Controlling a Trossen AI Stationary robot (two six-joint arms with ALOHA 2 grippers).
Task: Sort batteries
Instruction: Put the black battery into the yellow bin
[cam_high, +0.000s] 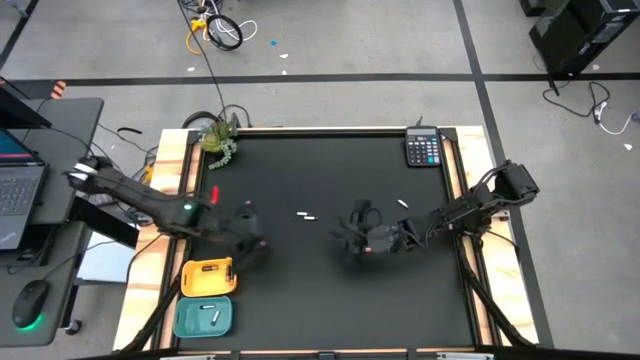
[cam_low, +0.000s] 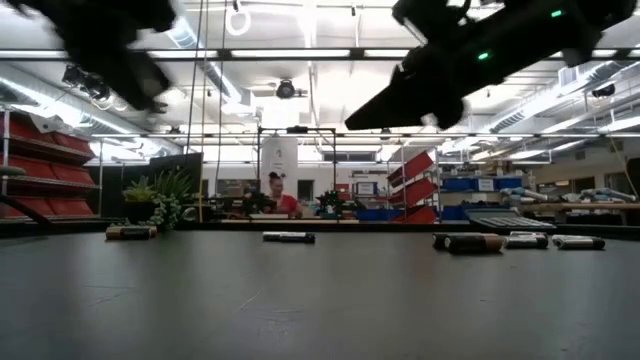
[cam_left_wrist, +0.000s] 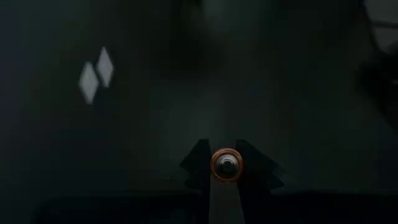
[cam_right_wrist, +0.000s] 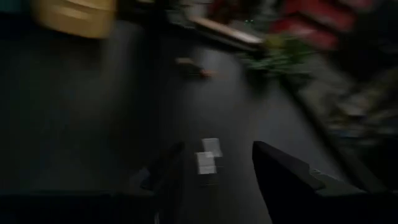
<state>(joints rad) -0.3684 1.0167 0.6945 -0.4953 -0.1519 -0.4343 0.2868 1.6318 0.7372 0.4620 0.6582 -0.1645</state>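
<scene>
My left gripper (cam_high: 250, 228) hovers over the table's left half, beside the yellow tray (cam_high: 207, 277), and is shut on a dark battery with an orange-copper end (cam_left_wrist: 226, 165). My right gripper (cam_high: 350, 238) is open near the table's middle. In its wrist view (cam_right_wrist: 217, 180) two white batteries (cam_right_wrist: 208, 155) lie on the table ahead of its fingers. More white batteries lie loose at mid-table (cam_high: 305, 215) and farther right (cam_high: 403, 203). The low view shows several batteries lying flat (cam_low: 288, 237), (cam_low: 470, 242). The teal tray (cam_high: 204, 317) holds white batteries. My left gripper pinches the dark battery between its two fingers (cam_left_wrist: 198, 167). The battery's orange-ringed end (cam_left_wrist: 226, 154) faces the wrist camera, so it lies along the fingers. The low view shows no gripper down at the tabletop, so the battery is lifted clear.
A calculator (cam_high: 423, 148) sits at the far right corner and a small plant (cam_high: 218, 138) at the far left corner. A small red thing (cam_high: 214, 194) lies near the left edge. The yellow and teal trays stand at the near left. Wooden rails border the black tabletop (cam_high: 300, 290).
</scene>
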